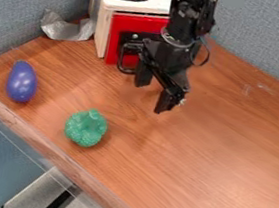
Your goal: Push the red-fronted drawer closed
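Nearest the camera among the loose things, lumpy green toy vegetable [85, 131] on the bench [228, 157], stubby end toward 12 o'clock, short long axis roughly 12 to 6. Up from it toward 1 o'clock, end effector [154, 92] hanging empty, fingers parted, probably for a free grasp, before the red-fronted box [139, 24] at 11. Farther out, purple toy eggplant [22, 83] toward 9, lying flat as its rounded shape would favour, long axis near 12 to 6; crumpled silver sheet [67, 30] toward 10, beside the box.
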Motion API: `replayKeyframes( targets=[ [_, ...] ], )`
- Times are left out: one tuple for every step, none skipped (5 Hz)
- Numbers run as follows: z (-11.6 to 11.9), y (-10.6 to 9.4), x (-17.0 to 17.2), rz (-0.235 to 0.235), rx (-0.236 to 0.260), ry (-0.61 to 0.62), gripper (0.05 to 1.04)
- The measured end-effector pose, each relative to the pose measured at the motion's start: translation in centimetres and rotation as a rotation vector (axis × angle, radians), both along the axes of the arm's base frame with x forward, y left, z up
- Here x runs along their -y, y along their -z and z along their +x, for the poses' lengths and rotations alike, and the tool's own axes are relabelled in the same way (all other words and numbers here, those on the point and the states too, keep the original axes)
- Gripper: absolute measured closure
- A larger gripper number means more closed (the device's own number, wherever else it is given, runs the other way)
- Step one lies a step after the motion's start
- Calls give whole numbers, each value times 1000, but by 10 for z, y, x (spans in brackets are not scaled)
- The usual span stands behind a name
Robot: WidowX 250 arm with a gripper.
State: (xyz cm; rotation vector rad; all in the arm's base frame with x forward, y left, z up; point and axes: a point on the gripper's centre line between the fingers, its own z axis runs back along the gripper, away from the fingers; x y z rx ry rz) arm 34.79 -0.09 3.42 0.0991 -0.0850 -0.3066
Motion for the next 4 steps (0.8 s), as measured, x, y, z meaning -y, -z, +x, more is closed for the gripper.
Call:
replayKeyframes(
  targets=[
    [1,-1,-5,5,5,-10,85],
    [3,-2,-8,16,11,-7,85],
    [6,-5,-16,24,21,-22,85],
    [6,-6,-17,26,21,-21,85]
  ],
)
